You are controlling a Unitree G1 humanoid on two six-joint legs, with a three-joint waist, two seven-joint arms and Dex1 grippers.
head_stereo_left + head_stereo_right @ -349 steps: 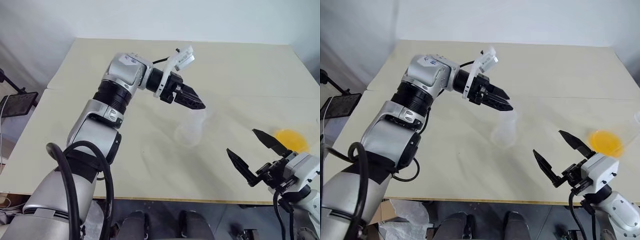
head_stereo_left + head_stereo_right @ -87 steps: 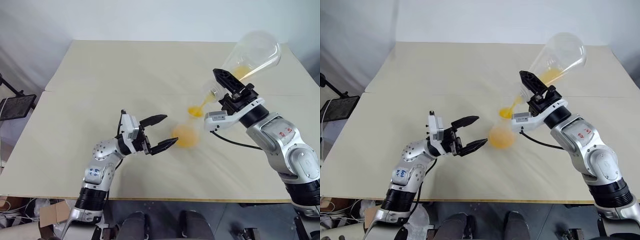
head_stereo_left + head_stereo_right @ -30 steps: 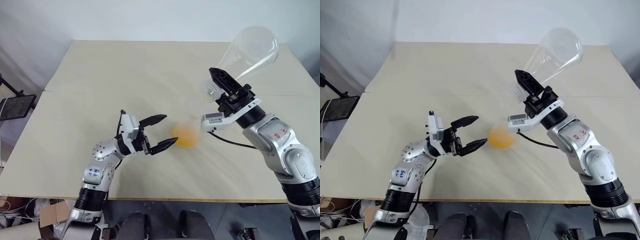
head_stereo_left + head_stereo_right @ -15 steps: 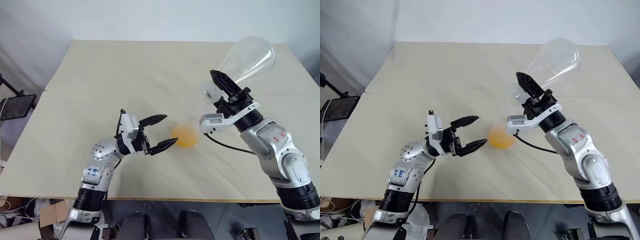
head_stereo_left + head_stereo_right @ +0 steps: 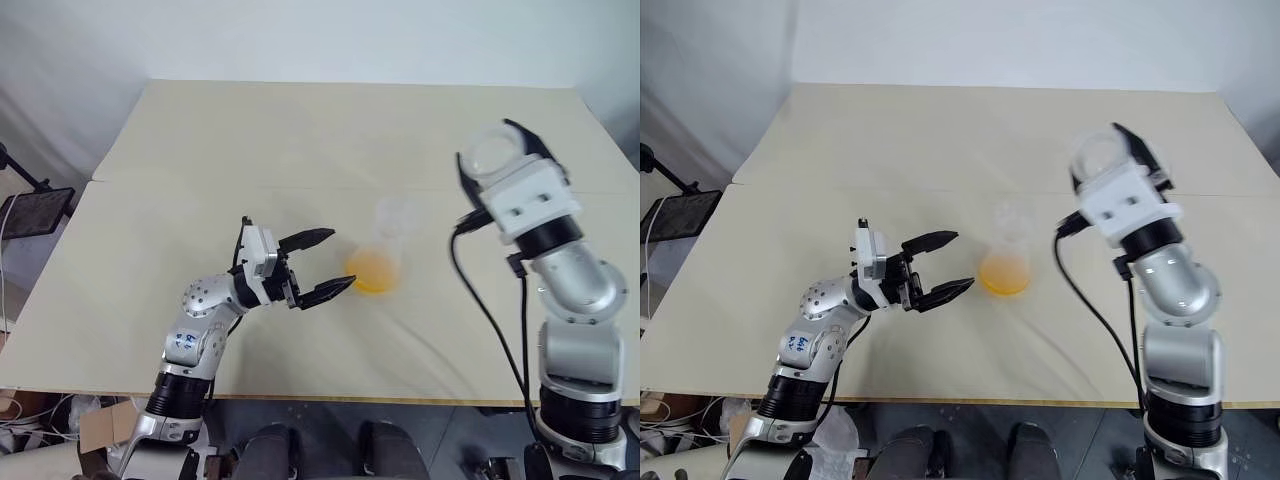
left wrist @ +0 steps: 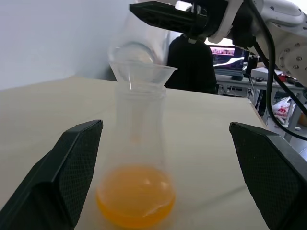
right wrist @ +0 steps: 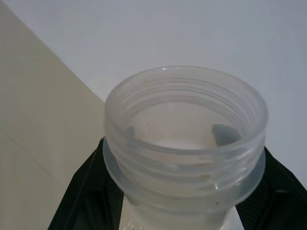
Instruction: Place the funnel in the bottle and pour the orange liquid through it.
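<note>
- Your left gripper [image 5: 328, 262] is standing wide open and empty; just beyond its tips the bottle [image 5: 382, 258] is standing upright with the funnel [image 6: 142, 74] in its neck and the orange liquid [image 6: 135, 194] pooled inside.
- Your right gripper [image 5: 500, 160] is clamping the emptied flask [image 7: 184, 143], mouth up. Pouring looks finished; next, set it down.
</note>
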